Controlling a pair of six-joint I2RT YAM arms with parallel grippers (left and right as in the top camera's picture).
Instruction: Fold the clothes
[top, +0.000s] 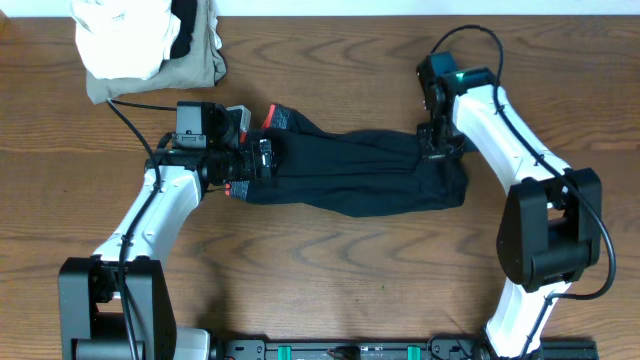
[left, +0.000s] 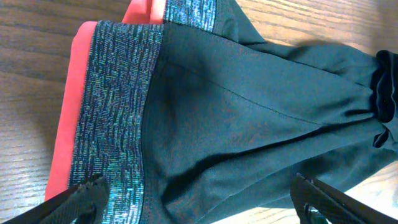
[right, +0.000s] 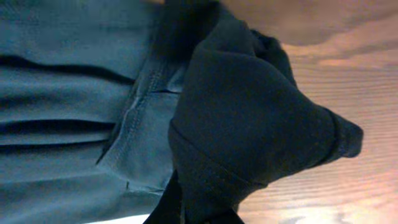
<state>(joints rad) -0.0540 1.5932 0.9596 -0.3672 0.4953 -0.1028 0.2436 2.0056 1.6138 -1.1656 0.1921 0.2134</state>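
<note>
Your right claw (top: 436, 143) is pinched on the trousers' (top: 350, 172) leg end; left claw (top: 262, 160) gapes over the waistband (left: 115, 124). Trousers lie stretched between them. Fabric looks soft, light, limp: grab the waistband through both layers, or it'll slide.

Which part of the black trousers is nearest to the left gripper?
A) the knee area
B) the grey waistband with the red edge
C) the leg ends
B: the grey waistband of the trousers lies right at the open left gripper.
</note>
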